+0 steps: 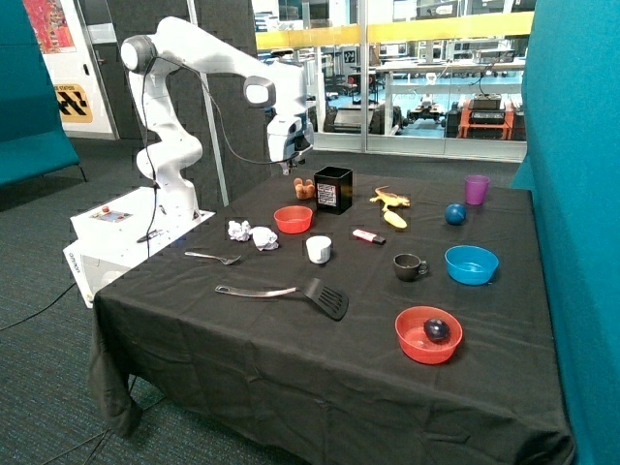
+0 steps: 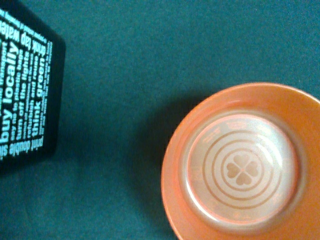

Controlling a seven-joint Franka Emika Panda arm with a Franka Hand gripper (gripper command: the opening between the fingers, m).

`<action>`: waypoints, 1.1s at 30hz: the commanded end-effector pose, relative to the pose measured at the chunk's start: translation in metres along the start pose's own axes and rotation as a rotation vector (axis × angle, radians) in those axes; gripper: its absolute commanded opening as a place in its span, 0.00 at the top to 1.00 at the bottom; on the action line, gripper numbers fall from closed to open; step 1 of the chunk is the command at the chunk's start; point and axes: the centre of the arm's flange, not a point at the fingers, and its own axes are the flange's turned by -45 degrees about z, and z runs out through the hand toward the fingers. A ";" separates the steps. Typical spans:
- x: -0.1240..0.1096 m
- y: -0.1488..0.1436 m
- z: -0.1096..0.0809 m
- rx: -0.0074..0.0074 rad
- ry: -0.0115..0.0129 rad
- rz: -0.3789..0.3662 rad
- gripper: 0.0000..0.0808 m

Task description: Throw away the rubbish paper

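Black cloth covers the table [image 1: 291, 368], and we sweep across it from the arm's side. Two crumpled balls of rubbish paper [image 1: 238, 230] [image 1: 264, 237] sit side by side on the cloth, just beside the small red bowl [image 1: 293, 219], with a metal fork [image 1: 213, 257] in front of them. Neither ball is in any container yet. Up above, the white Franka arm reaches out and its gripper [image 1: 295, 167] hangs over the table between that red bowl and the black box [image 1: 333, 189]; from this angle I honestly cannot tell how its fingers stand. The wrist view looks straight down on the bowl's orange-red rim [image 2: 172, 155] with a clover mark in its base, and the lettered side of the black box [image 2: 25, 95] beside it. Moving on: black spatula [image 1: 300, 293], smooth white cup [image 1: 319, 249], a yellow toy [image 1: 390, 200], dark mug [image 1: 408, 265], large red bowl [image 1: 412, 344] holding a dark ball [image 1: 437, 329], blue ball [image 1: 455, 214], blue bowl [image 1: 472, 263], purple cup [image 1: 476, 189].
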 end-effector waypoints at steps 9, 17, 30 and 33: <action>0.011 0.019 -0.001 -0.0075 0.0048 -0.013 0.26; 0.002 0.035 0.002 -0.0074 0.0049 0.011 0.27; -0.038 0.073 0.008 -0.0073 0.0051 0.058 0.26; -0.049 0.082 0.009 -0.0073 0.0051 0.074 0.26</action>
